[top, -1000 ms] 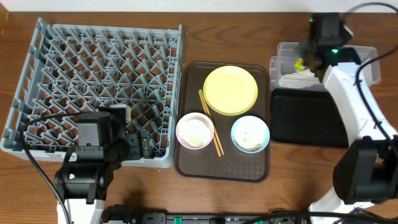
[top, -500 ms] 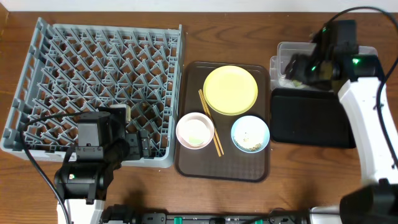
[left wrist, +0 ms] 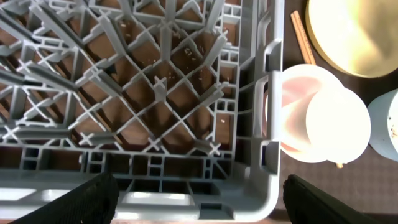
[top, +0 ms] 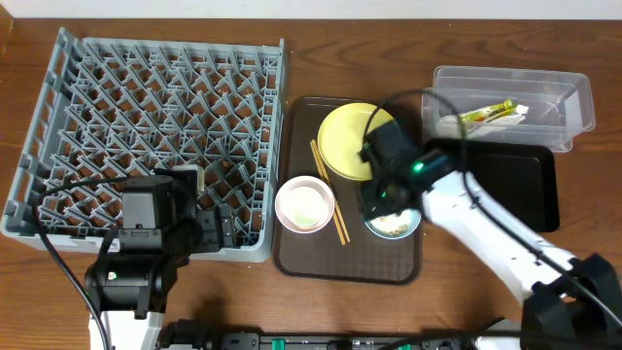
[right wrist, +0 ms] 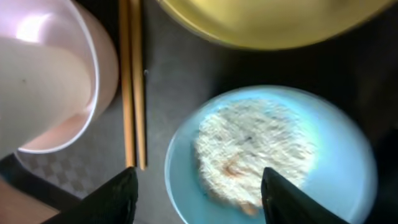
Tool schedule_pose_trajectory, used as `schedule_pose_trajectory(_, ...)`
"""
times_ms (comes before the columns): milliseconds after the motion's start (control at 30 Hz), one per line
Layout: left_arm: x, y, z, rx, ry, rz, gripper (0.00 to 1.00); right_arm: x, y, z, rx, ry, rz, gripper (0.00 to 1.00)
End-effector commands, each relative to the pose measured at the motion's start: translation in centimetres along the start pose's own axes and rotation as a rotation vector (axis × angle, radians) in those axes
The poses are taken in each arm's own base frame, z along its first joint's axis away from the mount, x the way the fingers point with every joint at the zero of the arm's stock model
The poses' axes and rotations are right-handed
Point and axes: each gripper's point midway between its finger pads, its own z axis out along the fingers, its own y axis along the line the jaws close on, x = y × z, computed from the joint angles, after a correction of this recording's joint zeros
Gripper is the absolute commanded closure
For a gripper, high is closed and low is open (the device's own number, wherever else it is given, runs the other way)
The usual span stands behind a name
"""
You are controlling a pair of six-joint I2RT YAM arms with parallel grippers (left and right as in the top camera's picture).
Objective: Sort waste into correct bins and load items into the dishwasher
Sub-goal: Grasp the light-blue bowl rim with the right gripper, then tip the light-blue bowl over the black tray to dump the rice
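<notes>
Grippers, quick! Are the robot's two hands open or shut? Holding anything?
Left gripper: open, empty, over the dish rack edge.
Right gripper: open, empty, above the blue bowl of rice scraps.

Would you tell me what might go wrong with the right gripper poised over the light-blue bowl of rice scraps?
The light-blue bowl holds loose rice scraps; tilting it during a lift would probably spill them onto the brown tray.
The chopsticks lie close beside the bowl, so a finger of the open right gripper might knock them.
</notes>
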Motion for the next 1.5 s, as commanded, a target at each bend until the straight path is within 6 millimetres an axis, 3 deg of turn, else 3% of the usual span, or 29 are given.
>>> schedule_pose_trajectory(0, -0.7, -0.2, -0.6, 0.010, -0.022, -0.009, 0.12, 1.2, 0.5, 1.4, 0.056, -0.017, -0.013, 0.41)
schedule_pose_trajectory(33, -0.7, -0.2, -0.6, 0.010, -0.022, -0.009, 0.12, 1.5, 0.6, 1.8, 0.064, -0.020, -0.027, 0.43)
schedule_pose_trajectory(100, -0.6, -0.2, -0.6, 0.010, -0.022, -0.009, 0.12, 2.1, 0.7, 2.4, 0.088, -0.024, -0.031, 0.56)
schedule_pose_trajectory(233, -0.6, -0.2, -0.6, 0.010, -0.021, -0.009, 0.12, 3.4, 0.6, 3.4, 0.096, 0.009, -0.041, 0.60)
schedule_pose_trajectory(333, -0.6, -0.2, -0.6, 0.009, -0.018, -0.010, 0.12, 4.2, 0.6, 4.1, 0.105, 0.037, -0.046, 0.72)
schedule_pose_trajectory(433, -0.5, -0.2, -0.6, 0.009, -0.015, -0.010, 0.12, 4.2, 0.7, 4.1, 0.103, 0.034, -0.050, 0.93)
schedule_pose_trajectory(733, -0.5, -0.2, -0.6, 0.009, -0.015, -0.010, 0.12, 4.1, -0.9, 3.9, 0.196, 0.028, -0.100, 0.99)
schedule_pose_trajectory(900, -0.5, -0.2, -0.6, 0.009, -0.015, -0.010, 0.12, 2.3, 1.3, 2.8, 0.100, -0.018, -0.151, 0.99)
schedule_pose_trajectory(1067, -0.5, -0.2, -0.6, 0.009, -0.015, -0.010, 0.12, -2.9, 2.3, -2.1, 0.036, -0.200, -0.048, 0.99)
schedule_pose_trajectory(1133, -0.5, -0.2, -0.6, 0.009, -0.015, -0.010, 0.12, -4.3, 1.4, -4.0, 0.027, -0.258, 0.009, 0.99)
schedule_pose_trajectory(1233, -0.5, -0.2, -0.6, 0.009, -0.015, -0.010, 0.12, -5.6, -2.4, -6.6, 0.007, -0.327, 0.236, 0.99)
schedule_pose_trajectory(1467, -0.5, -0.2, -0.6, 0.009, -0.015, -0.010, 0.12, -5.4, -9.4, -7.3, -0.180, -0.300, 0.500, 0.99)
